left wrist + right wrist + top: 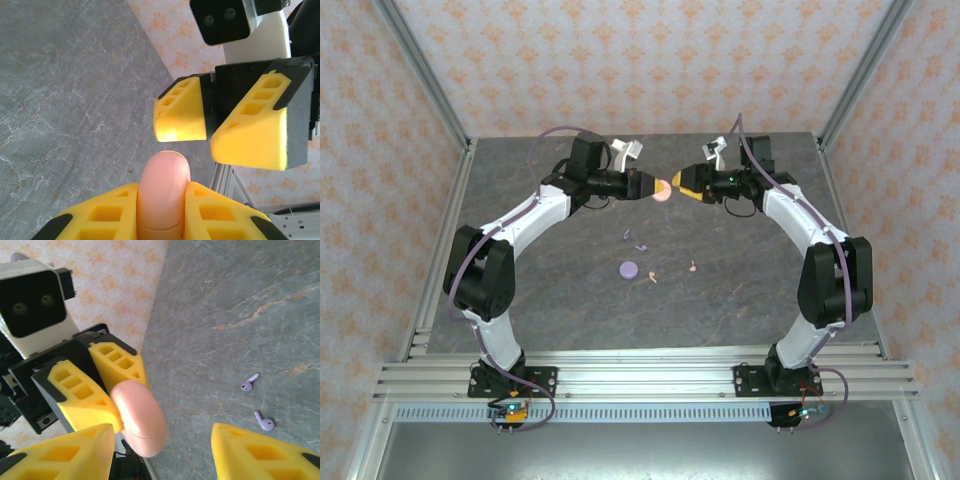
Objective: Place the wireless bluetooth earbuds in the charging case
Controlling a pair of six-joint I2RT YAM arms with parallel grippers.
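**Four earbuds (642, 246) loose, pink case (662, 190) aloft**

Nothing is inserted yet. The left claw (162, 192) clamps the smooth, rounded pink case; the right claw (160, 450) faces it, yellow foam wedges spread. On the near side of the case, stemmed lilac and pink earbuds lie on the veined grey table (740, 300), beside a lilac disc (628, 269).

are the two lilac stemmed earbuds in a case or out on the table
Out: the two lilac stemmed plastic earbuds lie loose on the grey marbled table, apart from the pale pink round case.
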